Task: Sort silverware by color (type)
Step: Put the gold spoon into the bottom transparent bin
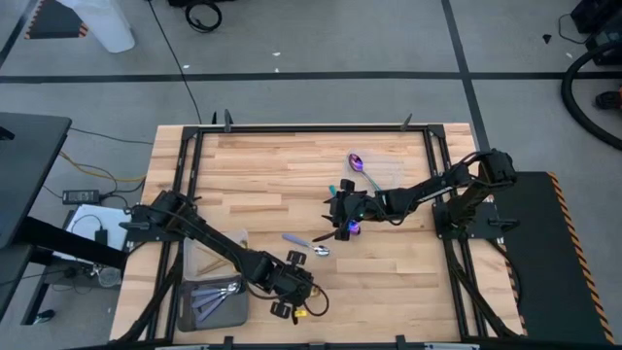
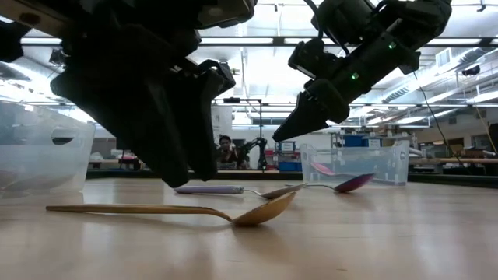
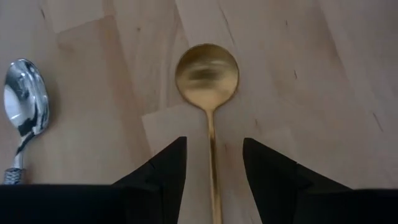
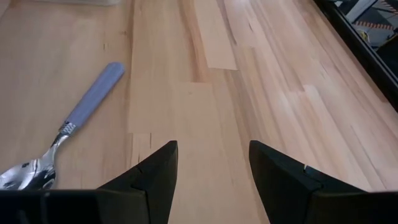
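A gold spoon [image 3: 207, 71] lies flat on the wooden table, its handle running back between the open fingers of my left gripper [image 3: 213, 168]. In the low view those fingers [image 2: 175, 167] hang just above the gold spoon [image 2: 171, 209] without touching it. A silver spoon with a lavender handle [image 4: 93, 96] lies beside it, and its bowl [image 3: 25, 102] shows in the left wrist view. My right gripper [image 4: 213, 168] is open and hovers above the table near that spoon [image 1: 306, 241]. An iridescent purple spoon [image 1: 356, 161] lies farther back.
A dark gray container [image 1: 216, 297] at the table's near left holds several lavender-handled pieces. A clear container [image 2: 354, 159] stands at the far side in the low view, with a purple spoon [image 2: 350, 184] in front of it. A person sits in the room behind [image 2: 226, 152].
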Controlling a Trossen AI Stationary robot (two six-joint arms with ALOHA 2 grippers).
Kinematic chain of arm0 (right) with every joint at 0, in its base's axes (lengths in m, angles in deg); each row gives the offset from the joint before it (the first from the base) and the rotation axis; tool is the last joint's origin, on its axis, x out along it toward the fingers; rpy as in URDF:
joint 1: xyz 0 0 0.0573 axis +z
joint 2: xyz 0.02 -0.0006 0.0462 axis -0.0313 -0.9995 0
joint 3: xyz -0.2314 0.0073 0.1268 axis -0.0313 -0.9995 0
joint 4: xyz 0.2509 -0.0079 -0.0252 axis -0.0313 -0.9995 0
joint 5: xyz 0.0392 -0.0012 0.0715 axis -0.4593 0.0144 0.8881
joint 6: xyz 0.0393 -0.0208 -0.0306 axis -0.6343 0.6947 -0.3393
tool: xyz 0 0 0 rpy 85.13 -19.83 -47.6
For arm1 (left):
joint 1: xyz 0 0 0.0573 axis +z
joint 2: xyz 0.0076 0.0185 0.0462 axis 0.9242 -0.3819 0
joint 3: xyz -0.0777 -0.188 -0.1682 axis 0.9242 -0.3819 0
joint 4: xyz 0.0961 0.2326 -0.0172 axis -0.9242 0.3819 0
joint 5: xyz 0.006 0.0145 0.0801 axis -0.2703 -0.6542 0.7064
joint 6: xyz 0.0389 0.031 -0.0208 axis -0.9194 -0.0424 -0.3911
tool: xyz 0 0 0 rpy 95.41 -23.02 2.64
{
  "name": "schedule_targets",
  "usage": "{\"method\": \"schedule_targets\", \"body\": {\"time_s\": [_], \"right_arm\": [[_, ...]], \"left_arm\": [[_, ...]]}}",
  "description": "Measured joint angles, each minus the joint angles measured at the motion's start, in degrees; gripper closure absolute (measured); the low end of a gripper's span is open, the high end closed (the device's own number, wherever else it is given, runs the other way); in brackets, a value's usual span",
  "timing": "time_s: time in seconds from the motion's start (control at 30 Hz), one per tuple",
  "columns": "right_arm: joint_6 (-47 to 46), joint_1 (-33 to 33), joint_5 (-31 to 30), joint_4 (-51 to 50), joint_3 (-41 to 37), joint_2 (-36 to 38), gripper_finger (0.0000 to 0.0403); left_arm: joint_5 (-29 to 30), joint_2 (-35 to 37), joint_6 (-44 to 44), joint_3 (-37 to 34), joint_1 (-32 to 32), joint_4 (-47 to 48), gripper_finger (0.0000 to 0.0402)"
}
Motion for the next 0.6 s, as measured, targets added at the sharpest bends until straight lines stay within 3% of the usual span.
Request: {"method": "schedule_targets", "body": {"time_s": [0.6], "right_arm": [[-0.05,0.11,0.0,-0.61,0.0,0.0,0.0195]], "left_arm": [[1.64,-2.62,0.46,0.09,-0.57,-1.19,0.0238]]}}
